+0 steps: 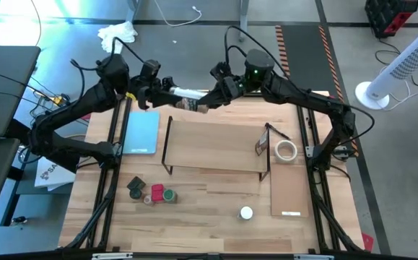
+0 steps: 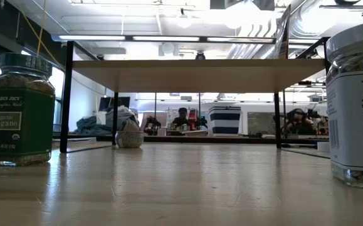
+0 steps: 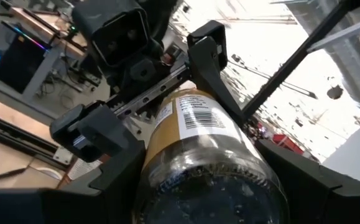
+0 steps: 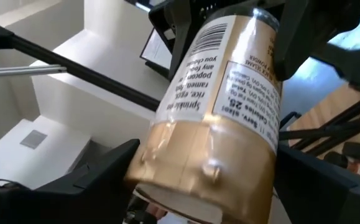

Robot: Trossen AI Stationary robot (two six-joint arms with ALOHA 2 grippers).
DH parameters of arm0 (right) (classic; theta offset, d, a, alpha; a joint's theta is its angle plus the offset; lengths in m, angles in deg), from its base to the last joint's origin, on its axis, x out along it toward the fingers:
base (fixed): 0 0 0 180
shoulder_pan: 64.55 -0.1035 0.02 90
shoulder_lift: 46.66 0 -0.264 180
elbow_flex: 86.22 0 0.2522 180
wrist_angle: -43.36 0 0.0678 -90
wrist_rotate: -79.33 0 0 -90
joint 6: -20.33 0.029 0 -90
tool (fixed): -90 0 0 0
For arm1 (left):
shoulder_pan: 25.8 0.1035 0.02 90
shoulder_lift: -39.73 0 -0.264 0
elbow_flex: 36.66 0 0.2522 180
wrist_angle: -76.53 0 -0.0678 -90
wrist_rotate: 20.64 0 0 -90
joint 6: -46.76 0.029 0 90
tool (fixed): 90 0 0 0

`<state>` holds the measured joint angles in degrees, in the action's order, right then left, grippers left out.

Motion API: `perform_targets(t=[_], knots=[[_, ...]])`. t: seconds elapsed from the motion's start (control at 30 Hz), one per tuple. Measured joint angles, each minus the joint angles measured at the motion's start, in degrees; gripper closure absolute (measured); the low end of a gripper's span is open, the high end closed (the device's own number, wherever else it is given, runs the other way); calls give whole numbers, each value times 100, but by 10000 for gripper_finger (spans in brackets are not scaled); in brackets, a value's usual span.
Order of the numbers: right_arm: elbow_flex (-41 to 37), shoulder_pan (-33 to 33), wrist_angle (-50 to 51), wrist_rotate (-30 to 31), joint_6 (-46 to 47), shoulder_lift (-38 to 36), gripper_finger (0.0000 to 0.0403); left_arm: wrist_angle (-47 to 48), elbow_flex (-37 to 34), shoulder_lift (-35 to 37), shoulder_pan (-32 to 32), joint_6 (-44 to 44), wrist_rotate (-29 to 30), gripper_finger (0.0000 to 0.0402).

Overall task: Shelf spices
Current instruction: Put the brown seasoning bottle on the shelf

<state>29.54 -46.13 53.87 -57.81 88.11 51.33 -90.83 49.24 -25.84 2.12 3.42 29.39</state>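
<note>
Spices are mostly sitting on the wooden table in front of the shelf, while one jar is hanging midair behind it. Left gripper and right gripper are both clamping it, one per end.

**Jar caught between two grippers**

Here's the jar, filling the middle of the left wrist view: clear glass at the close end, dark contents inside, a pale label with a barcode farther along. The left gripper has its dark fingers pressed on either side of the glass. At the jar's far end the right gripper faces in, its black fingers flanking the labelled part. Behind, a thin black bar slants across bright background.
</note>
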Motion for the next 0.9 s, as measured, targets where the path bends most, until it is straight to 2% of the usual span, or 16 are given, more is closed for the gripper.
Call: perform_targets(t=[0.37, 0.6, 0.77, 0.9], knots=[[26, 83, 269, 825, -267, -43, 75, 43, -5, 50, -76, -94, 372, 130], [28, 82, 319, 2270, -615, -44, 75, 107, -31, 2, -269, -61, 691, 130], [28, 61, 91, 2249, -659, -28, 75, 46, -20, 19, -262, 239, 1527, 130], [26, 355, -44, 2207, -760, -125, 75, 15, -20, 19, -141, 248, 1635, 130]])
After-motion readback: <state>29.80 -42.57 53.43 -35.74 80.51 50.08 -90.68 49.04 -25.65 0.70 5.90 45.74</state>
